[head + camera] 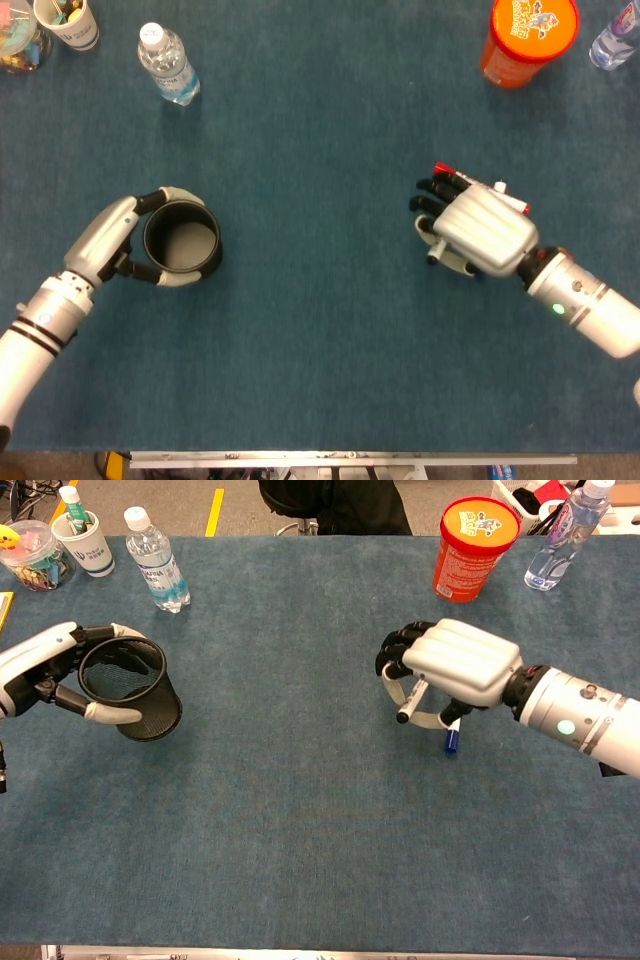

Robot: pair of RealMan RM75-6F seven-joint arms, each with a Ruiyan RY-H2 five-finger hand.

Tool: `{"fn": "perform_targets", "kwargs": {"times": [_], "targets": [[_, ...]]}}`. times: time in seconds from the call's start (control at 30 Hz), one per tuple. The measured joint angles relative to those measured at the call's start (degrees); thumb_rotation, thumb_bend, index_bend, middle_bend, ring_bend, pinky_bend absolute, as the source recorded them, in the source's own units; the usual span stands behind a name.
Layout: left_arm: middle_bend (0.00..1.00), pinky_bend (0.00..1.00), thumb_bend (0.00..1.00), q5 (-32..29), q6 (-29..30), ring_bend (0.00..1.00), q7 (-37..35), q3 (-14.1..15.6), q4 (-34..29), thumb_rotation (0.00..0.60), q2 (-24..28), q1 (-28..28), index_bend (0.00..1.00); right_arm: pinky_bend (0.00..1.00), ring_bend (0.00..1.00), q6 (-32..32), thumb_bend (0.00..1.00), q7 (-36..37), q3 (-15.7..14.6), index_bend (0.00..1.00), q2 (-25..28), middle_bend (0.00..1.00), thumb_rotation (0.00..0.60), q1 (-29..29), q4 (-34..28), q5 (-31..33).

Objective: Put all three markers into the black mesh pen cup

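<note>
The black mesh pen cup (182, 243) (130, 688) stands at the left of the blue table, open and empty. My left hand (105, 240) (40, 665) grips it around the rim. My right hand (480, 232) (460, 660) hovers above the table at the right, fingers curled around one marker. A white marker with a dark tip (410, 702) and a blue-capped marker end (451, 741) stick out below it. A red-capped marker (443, 171) shows past the fingers in the head view.
A water bottle (168, 63) (157, 560) and a white paper cup (68, 20) (85, 540) stand at the far left. An orange canister (530, 35) (472, 545) and a second bottle (612, 40) (560, 540) stand at the far right.
</note>
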Motion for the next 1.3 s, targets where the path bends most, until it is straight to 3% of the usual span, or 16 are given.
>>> {"fn": "perform_targets", "kwargs": {"times": [0.33, 0.63, 1.3], "targets": [[0.35, 0.23, 0.11, -2.64, -3.73, 0.33, 1.53, -2.05, 0.30, 0.600, -1.34, -2.36, 0.30, 0.19, 0.18, 2.68, 0.29, 11.24, 5.99, 0.64, 3.62, 0.31, 0.600, -0.09, -10.40, 6.17], [0.35, 0.23, 0.11, -3.32, -4.95, 0.33, 2.33, -2.75, 0.18, 0.600, -2.91, -3.29, 0.30, 0.19, 0.18, 0.31, 0.29, 20.45, 9.79, 0.64, 4.08, 0.31, 0.600, 1.91, -17.42, 11.11], [0.35, 0.23, 0.11, -2.85, -7.99, 0.33, 4.33, -3.41, 0.45, 0.600, -7.47, -6.36, 0.30, 0.19, 0.17, -2.03, 0.29, 32.64, 15.74, 0.65, -3.37, 0.31, 0.600, 6.22, -19.37, 17.33]]}}
